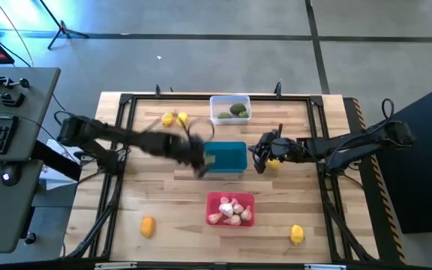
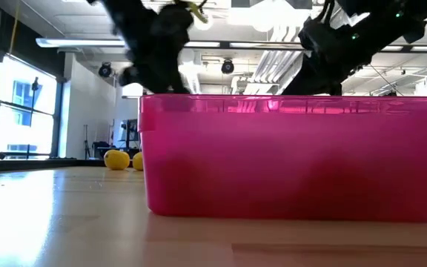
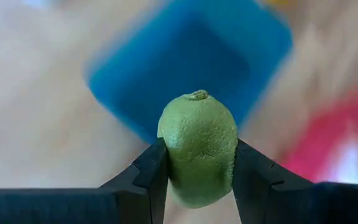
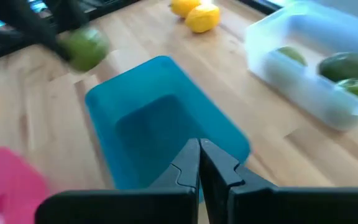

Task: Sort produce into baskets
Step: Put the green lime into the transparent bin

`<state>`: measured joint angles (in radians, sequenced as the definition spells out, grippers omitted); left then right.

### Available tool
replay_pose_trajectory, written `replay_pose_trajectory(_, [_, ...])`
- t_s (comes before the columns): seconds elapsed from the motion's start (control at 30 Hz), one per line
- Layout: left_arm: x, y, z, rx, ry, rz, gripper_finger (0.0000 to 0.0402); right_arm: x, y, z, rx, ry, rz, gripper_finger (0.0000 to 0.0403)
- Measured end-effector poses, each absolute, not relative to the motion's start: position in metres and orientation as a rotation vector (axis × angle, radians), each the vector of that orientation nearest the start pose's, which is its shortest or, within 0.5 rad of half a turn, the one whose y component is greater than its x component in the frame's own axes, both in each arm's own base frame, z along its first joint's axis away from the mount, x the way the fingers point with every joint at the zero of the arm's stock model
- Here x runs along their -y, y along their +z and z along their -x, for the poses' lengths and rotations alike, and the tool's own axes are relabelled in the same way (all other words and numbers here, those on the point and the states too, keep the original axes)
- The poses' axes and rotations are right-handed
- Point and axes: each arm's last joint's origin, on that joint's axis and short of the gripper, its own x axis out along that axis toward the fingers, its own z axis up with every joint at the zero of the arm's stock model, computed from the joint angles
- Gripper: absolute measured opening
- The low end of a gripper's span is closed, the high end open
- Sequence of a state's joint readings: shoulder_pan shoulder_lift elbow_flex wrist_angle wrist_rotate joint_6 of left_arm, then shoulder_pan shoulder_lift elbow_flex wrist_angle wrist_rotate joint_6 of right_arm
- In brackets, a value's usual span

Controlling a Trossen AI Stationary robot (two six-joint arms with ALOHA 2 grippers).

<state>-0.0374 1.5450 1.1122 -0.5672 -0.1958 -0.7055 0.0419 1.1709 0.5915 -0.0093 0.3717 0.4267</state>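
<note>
My left gripper (image 1: pixel 199 165) is shut on a green, lime-like fruit (image 3: pixel 197 143) just off the left end of the teal-blue basket (image 1: pixel 228 157). The fruit also shows in the right wrist view (image 4: pixel 83 48). My right gripper (image 4: pixel 199 163) is shut and empty at the blue basket's right end (image 1: pixel 264 157), with a yellow fruit (image 1: pixel 274 160) beside it. The clear basket (image 1: pixel 217 114) holds dark green pieces (image 1: pixel 238 110). The red basket (image 1: pixel 210 201) holds whitish-pink bulbs (image 1: pixel 231 211). My left gripper pinches the green fruit between its two fingers, one fingertip (image 3: pixel 157 163) on each opposite side (image 3: pixel 173 155). The fruit's nub end (image 3: pixel 198 95) points away from the wrist. The fruit is lifted clear of the table.
Two yellow fruits (image 1: pixel 175 118) lie at the far left beside the clear basket. One orange-yellow fruit (image 1: pixel 148 226) lies near the front left, another (image 1: pixel 297 235) near the front right. In the low view the red basket (image 2: pixel 288 156) fills the foreground.
</note>
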Motion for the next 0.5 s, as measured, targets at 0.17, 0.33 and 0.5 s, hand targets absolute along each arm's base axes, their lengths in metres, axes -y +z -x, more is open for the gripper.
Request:
replay_pose_trajectory(0.17, [-0.068,0.246,-0.318,-0.73,0.578,0.569,0.0118,0.019,0.211,-0.234,-0.497,-0.497,-0.246,0.0])
replay_pose_trajectory(0.33, [-0.123,0.248,-0.311,-0.663,0.63,0.583,0.0117,0.04,0.212,-0.232,-0.493,-0.557,-0.199,0.0])
replay_pose_trajectory(0.5, [-0.163,0.25,-0.307,-0.667,0.666,0.569,0.0117,0.055,0.213,-0.23,-0.485,-0.584,-0.214,0.0])
